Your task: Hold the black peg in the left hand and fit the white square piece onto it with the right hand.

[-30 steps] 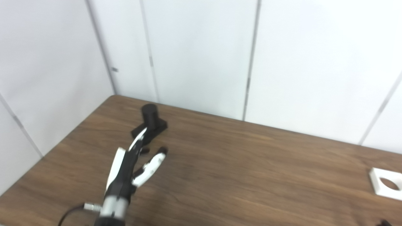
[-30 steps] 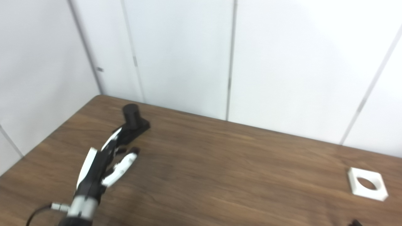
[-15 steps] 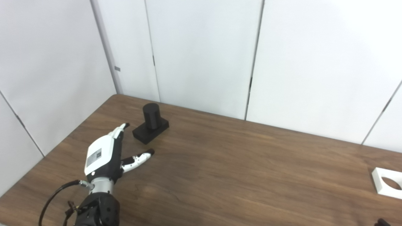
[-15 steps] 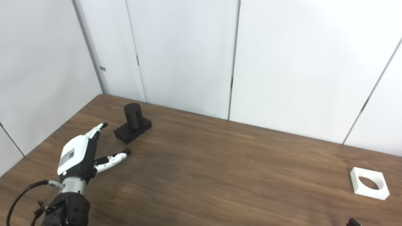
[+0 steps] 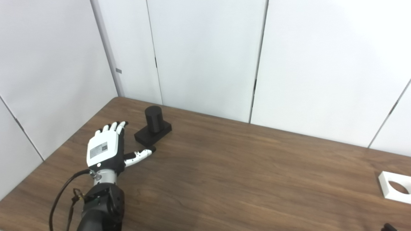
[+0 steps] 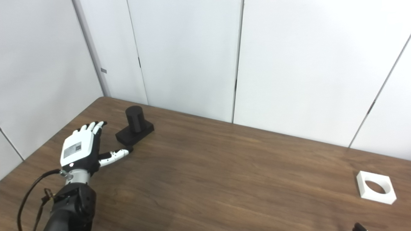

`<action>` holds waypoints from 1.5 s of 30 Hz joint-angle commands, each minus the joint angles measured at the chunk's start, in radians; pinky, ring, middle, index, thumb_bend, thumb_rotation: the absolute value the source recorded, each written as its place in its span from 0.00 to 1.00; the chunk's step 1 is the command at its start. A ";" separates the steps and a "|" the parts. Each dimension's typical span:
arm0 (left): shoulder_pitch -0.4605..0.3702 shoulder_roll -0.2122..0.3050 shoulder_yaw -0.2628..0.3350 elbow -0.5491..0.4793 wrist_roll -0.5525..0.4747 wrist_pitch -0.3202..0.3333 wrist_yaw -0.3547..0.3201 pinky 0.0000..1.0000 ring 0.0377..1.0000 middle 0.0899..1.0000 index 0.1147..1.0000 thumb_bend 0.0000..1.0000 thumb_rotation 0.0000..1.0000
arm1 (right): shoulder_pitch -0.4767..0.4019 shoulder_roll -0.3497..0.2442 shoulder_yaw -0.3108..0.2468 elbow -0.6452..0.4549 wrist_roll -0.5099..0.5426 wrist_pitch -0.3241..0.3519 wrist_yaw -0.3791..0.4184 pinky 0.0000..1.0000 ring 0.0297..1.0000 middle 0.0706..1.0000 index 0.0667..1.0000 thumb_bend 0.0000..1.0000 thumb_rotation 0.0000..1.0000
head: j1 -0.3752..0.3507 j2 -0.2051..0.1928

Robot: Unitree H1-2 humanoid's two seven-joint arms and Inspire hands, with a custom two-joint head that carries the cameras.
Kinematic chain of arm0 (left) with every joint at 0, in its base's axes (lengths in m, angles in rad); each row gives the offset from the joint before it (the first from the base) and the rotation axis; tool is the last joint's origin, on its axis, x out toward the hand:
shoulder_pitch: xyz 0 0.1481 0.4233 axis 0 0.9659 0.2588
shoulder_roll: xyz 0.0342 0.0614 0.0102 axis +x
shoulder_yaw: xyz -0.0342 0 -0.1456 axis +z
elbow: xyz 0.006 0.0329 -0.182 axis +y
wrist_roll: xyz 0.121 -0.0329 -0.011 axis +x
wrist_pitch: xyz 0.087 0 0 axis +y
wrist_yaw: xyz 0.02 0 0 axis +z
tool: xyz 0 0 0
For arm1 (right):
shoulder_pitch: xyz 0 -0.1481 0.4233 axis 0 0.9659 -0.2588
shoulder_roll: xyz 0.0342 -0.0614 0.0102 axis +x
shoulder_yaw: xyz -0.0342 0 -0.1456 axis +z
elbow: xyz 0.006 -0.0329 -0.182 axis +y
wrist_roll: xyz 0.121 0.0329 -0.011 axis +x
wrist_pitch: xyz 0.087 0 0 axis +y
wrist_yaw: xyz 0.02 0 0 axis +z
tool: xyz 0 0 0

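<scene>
Now the left hand [image 5: 104, 150] lies flat, fingers [image 5: 113, 126] spread wide and empty, just beside the black peg [image 5: 153, 119] upright on the worktop [image 5: 244, 173]; it should grip the base below its cylinder.

A brown wood-grain table [image 5: 244, 179] fills the lower half of both views, its far edge running from the far left corner down toward the right. White wall panels [image 5: 205, 54] stand right behind that far edge and along the left edge, meeting near the far left corner. Thin grey vertical seams [image 5: 258, 61] divide the panels. A small dark mark [image 5: 118, 70] sits on one seam near the corner. The table's near right corner lies outside both views.
</scene>
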 commanded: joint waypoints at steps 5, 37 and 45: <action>-0.087 0.055 -0.010 0.056 0.048 0.002 0.013 1.00 1.00 0.97 0.88 0.90 0.72 | 0.007 0.031 0.005 -0.025 -0.027 0.012 -0.010 0.95 0.93 0.90 0.89 0.51 1.00 | -0.005 0.000; -0.292 0.123 -0.125 0.458 0.033 0.000 0.140 0.99 0.94 0.90 0.78 0.91 0.67 | 0.010 0.033 0.027 -0.023 0.009 -0.018 0.004 0.96 0.97 0.94 0.94 0.53 1.00 | -0.030 0.003; -0.325 0.149 -0.168 0.559 0.004 0.002 0.201 0.97 0.93 0.89 0.77 0.90 0.65 | 0.002 0.034 0.029 -0.008 0.011 -0.034 -0.001 0.96 0.97 0.95 0.95 0.54 1.00 | -0.033 0.003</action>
